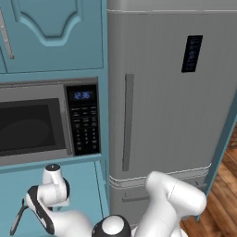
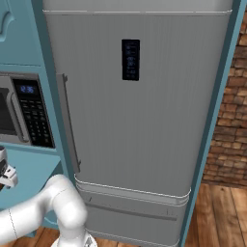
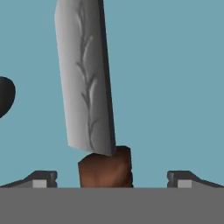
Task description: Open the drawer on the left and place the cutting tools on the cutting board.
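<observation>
In the hand view a knife with a silver blade and a brown handle lies on a flat teal surface. I cannot tell whether that surface is the drawer's floor. My gripper is open, and its two fingertips stand wide apart on either side of the handle without touching it. In the left base view my wrist hangs low at the left, below the microwave. A slim dark-grey curved thing sits beside it, too small to identify. The cutting board is out of view.
A tall grey fridge stands straight ahead, with a microwave in teal cabinetry to its left and an arched teal cabinet door above. A brick wall and wooden floor lie to the right. A dark rounded shape sits at the hand view's left edge.
</observation>
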Available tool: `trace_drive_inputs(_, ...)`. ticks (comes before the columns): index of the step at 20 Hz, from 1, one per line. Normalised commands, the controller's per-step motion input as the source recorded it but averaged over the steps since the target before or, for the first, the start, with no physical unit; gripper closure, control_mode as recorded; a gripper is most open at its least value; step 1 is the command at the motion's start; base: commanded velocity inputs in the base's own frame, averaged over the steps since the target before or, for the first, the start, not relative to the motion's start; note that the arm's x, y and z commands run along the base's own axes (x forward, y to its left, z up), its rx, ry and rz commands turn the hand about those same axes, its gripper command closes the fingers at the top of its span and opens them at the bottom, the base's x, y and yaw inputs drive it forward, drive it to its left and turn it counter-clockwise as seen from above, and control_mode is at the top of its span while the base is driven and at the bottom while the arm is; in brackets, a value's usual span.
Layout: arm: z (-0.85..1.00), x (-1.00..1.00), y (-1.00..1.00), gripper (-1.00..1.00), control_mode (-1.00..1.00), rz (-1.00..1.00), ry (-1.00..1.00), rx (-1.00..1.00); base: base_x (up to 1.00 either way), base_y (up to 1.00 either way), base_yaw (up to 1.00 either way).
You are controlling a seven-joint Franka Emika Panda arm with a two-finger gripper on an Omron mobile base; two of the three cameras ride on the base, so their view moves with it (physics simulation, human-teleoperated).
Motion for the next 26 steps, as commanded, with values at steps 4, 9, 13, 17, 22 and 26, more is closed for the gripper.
trace_drive_inputs(4, 0.00, 0.00, 0.00, 1.00, -1.00, 0.00, 0.02, 0.00, 0.00, 0.00, 0.00)
trace_drive_inputs(9, 0.00, 0.00, 0.00, 1.00, -1.00, 0.00, 0.00, 0.00, 0.00, 0.00, 0.00)
trace_drive_inputs(13, 0.35, 0.00, -0.08, 1.00, -1.00, 0.00, 0.02, 0.00, 0.00, 0.00, 0.00)
trace_drive_inputs(17, 0.77, -0.16, -0.10, 1.00, -1.00, 0.01, 0.01, 0.00, 0.00, 0.00, 0.00)
trace_drive_inputs(22, 0.67, -0.52, -0.17, 1.00, -1.00, 0.07, 0.00, 0.00, 0.00, 0.00, 0.00)
trace_drive_inputs(26, 0.38, -0.50, -0.38, 1.00, -1.00, 0.07, -0.02, 0.02, 0.00, 0.00, 0.00)
